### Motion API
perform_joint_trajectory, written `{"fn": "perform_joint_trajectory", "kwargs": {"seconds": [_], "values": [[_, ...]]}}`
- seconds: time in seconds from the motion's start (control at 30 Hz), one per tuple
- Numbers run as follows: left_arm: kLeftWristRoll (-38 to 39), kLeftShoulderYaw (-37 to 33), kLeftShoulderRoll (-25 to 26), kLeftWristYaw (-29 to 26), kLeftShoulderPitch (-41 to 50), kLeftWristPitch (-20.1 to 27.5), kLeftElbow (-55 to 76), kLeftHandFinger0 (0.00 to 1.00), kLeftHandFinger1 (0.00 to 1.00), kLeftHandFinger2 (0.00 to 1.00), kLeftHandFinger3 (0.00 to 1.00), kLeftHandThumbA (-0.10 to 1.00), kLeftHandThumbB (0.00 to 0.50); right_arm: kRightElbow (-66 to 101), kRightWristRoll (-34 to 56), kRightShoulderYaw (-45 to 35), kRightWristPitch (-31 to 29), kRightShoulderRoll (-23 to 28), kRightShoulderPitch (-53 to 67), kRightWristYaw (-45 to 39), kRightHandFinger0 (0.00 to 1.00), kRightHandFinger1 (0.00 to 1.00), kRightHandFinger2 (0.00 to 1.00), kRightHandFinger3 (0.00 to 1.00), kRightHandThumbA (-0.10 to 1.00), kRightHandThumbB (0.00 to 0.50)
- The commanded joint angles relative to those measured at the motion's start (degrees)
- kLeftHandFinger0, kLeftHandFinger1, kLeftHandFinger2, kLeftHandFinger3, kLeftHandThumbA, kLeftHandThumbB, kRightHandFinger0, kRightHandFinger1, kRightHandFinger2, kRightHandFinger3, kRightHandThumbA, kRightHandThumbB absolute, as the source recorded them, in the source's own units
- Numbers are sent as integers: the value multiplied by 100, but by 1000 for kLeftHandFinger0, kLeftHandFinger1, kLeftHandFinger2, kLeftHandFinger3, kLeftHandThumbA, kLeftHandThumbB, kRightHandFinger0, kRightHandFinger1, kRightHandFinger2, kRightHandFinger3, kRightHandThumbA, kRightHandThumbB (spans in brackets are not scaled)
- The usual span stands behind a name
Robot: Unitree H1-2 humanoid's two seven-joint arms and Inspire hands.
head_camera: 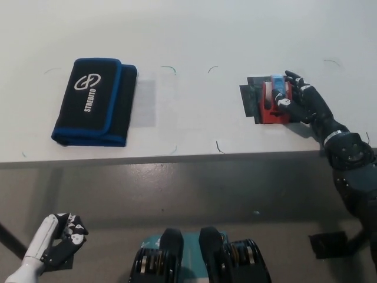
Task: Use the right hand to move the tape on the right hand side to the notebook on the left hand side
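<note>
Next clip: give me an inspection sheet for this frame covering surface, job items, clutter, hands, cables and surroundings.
Surface: white table, faint pen marks, front edge running across the picture's middle.
Job items: red tape dispenser with a blue top on a dark mat, table's right side; black notebook case with blue trim on the left, lying flat.
Clutter: nothing seen.
Hands: black right hand wrapped against the dispenser's right side, dispenser not lifted; white left hand resting low at lower left, below the table edge, fingers curled on nothing.
Cables: nothing seen.
Surroundings: grey floor in front of the table; dark object at lower right, unclear.
</note>
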State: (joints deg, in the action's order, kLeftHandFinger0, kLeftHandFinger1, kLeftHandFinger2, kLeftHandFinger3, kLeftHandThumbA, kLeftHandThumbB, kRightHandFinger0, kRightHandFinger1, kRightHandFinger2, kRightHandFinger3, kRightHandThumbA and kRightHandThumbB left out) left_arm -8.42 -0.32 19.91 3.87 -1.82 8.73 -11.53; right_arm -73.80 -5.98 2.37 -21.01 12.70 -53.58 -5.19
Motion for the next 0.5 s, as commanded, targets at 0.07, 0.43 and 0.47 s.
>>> {"fn": "perform_joint_trajectory", "kwargs": {"seconds": [0.07,0.43,0.47], "values": [[-37,31,-15,-41,-65,124,161,205,203,299,346,-100,368,-46,96,-5,-67,-274,-295,6,1000,1000,1000,1000,580,500],[-29,37,30,-5,-137,311,67,158,175,278,352,-100,379,-222,-105,266,55,-690,-634,172,1000,1000,1000,1000,640,500],[-34,36,29,-13,-150,338,36,159,176,276,348,-100,386,-230,-171,346,127,-745,-655,186,1000,1000,1000,1000,678,500]]}}
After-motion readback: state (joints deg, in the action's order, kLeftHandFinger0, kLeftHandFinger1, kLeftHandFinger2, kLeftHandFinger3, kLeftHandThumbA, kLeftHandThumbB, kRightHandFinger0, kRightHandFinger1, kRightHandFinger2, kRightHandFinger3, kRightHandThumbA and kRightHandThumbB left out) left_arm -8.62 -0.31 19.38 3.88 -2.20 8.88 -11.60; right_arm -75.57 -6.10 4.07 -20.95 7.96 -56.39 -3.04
